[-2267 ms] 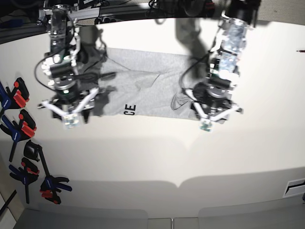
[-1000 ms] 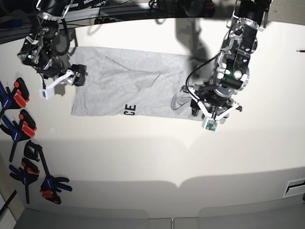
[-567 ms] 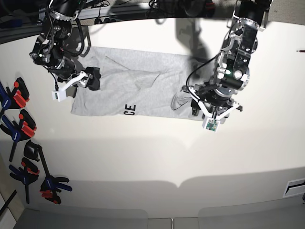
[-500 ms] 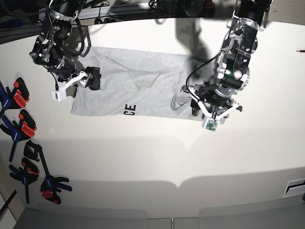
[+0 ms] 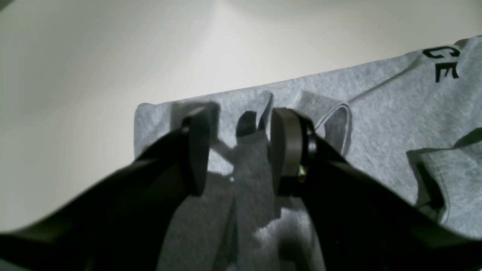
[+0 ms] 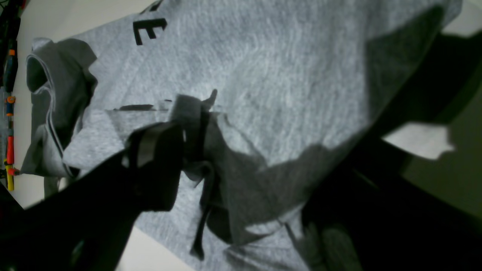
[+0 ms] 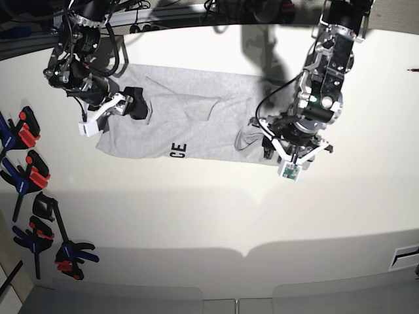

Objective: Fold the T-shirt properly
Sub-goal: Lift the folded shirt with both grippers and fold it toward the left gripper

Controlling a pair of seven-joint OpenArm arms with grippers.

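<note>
T-shirt [image 7: 186, 118] folded over and rumpled on table [image 7: 209, 216], lettering near front hem. Left gripper [image 5: 239, 150] down on shirt's corner, jaws apart, fold of cloth bunched between them; whether pinched, not clear. Right gripper [image 6: 241, 165] over the opposite end, jaws wide, one finger [image 6: 158, 150] against a raised crease. Clamps [image 7: 33, 196] lay beside.

Black arms [image 7: 327, 78] (white brackets; cables)
</note>
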